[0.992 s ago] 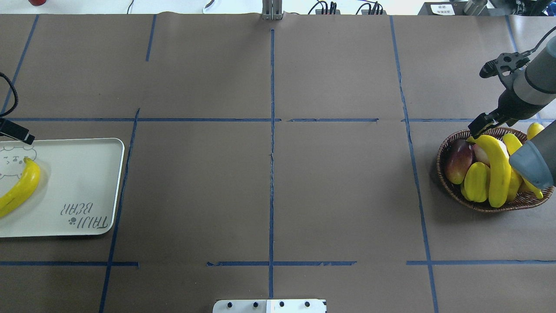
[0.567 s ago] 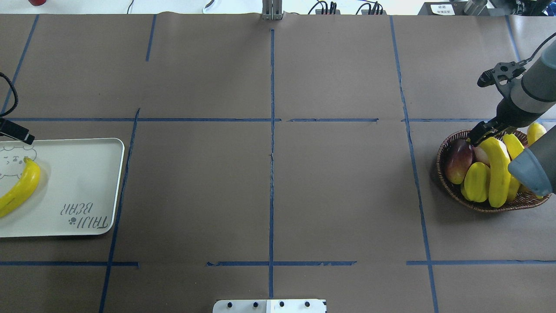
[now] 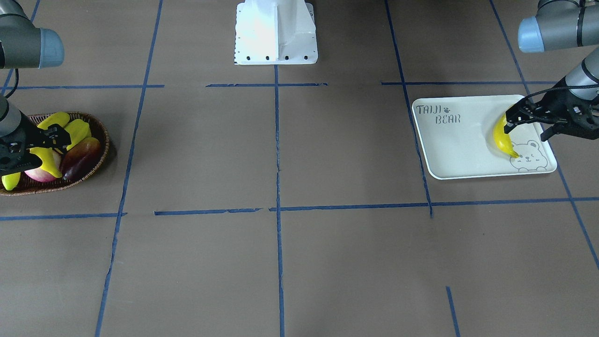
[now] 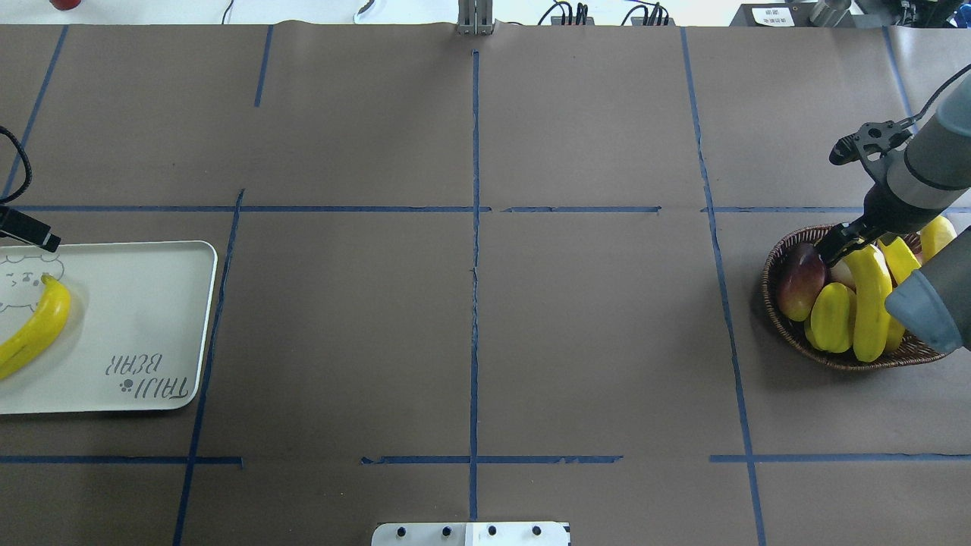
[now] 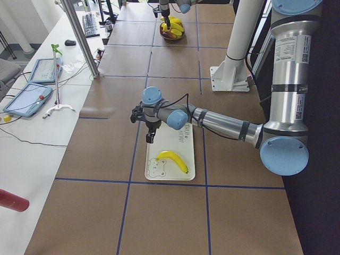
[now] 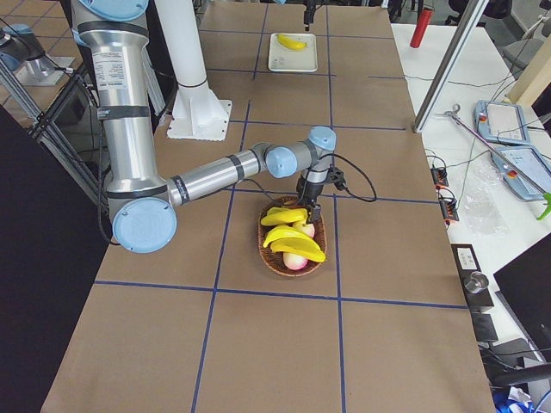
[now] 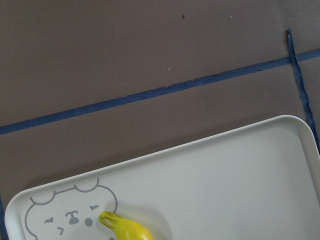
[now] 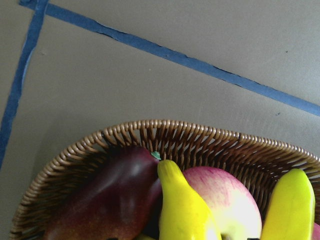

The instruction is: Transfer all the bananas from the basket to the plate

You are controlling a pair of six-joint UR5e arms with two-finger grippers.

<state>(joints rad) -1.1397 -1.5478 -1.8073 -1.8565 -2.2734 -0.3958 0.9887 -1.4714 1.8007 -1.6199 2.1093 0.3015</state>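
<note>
Overhead exterior view: the long banana lying topmost in the basket lies where it did a second ago, and its far tip is now hidden by the right gripper. The right gripper has come down to it and now sits right at that far tip, touching it or nearly so. I judge that the arm is settling onto the stem end for a pick, so this banana has not left the basket yet. The right wrist-mounted view has the tip dead centre but shows no fingers, so I cannot tell whether they pinch it or merely straddle it. Well apart from all this, a lone banana already lies on the plate. The left gripper hangs just beside it, fingers spread and empty.
</note>
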